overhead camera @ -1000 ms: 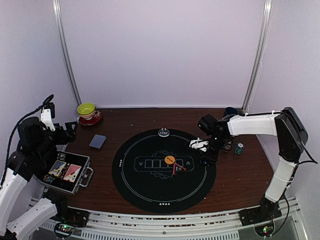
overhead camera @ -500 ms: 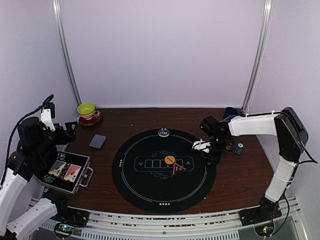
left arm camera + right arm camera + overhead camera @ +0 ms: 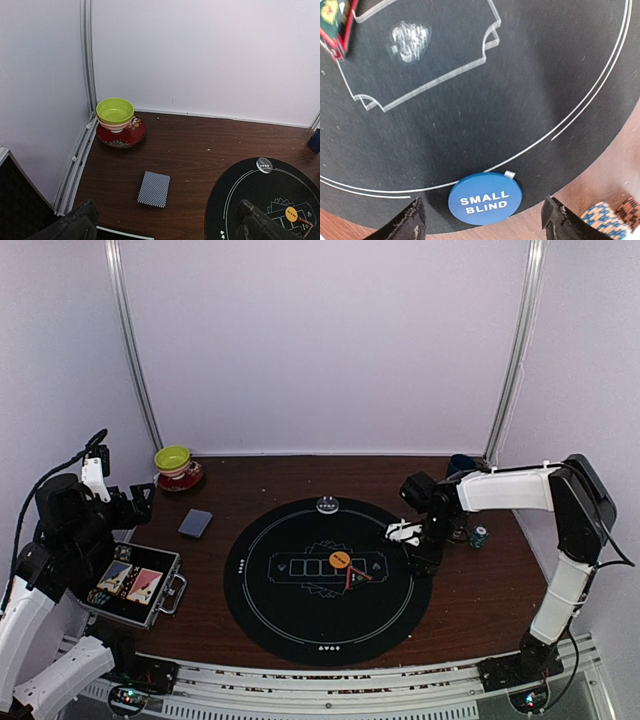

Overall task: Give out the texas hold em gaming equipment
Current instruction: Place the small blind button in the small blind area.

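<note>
Our right pincer (image 3: 484, 212) stands released, its fingers wide on either side of the blue SMALL BLIND button (image 3: 485, 198). The button lies flat and untouched on the rim of the black mat (image 3: 470, 115), about 2 o'clock overhead. The chip stack (image 3: 602, 219) sits near at the pincer's 3 o'clock, so we judge this arm the nearer one.

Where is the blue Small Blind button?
In the right wrist view, the blue Small Blind button lies on the black mat's bottom edge, between the open fingers of the right gripper.
</note>
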Available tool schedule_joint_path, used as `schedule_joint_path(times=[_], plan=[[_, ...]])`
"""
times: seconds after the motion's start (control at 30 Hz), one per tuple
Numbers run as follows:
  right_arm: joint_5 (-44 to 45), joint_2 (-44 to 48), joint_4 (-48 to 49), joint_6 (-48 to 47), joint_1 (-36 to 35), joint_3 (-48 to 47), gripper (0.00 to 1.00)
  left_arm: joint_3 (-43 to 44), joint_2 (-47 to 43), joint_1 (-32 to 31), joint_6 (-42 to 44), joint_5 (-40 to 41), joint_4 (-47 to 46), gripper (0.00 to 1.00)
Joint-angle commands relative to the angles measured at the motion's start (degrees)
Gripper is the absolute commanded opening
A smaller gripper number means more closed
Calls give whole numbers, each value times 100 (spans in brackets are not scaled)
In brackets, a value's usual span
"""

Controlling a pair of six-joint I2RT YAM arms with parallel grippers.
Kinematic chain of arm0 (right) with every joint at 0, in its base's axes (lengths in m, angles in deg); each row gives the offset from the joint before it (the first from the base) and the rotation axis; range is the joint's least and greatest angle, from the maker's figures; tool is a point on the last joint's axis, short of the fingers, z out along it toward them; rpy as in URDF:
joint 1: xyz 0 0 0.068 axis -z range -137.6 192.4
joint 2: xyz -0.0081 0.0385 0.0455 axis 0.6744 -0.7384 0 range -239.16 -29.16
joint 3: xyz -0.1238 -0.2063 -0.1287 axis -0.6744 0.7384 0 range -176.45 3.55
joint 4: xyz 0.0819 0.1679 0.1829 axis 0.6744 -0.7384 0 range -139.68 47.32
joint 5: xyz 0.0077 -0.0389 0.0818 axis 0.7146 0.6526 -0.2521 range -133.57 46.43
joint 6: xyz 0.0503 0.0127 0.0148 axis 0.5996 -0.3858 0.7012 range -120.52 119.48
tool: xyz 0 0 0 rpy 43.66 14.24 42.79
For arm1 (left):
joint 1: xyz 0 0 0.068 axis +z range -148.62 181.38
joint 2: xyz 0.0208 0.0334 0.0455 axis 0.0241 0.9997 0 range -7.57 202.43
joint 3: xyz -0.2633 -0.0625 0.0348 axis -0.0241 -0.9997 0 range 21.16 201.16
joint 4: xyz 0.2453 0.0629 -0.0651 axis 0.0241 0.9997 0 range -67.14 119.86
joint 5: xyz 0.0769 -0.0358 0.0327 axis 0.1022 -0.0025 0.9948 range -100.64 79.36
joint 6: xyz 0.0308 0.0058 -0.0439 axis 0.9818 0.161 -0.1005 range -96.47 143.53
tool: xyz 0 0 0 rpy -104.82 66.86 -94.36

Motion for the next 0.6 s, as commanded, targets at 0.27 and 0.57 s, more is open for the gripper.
schedule_joint_path(times=[0.27, 0.57], plan=[[36, -282, 191, 927, -898, -2221, 98, -69, 51, 32, -9, 72, -167, 98], [-275, -1633, -96, 1625, -1178, -3502, 99, -65, 38, 33, -9, 84, -164, 98]])
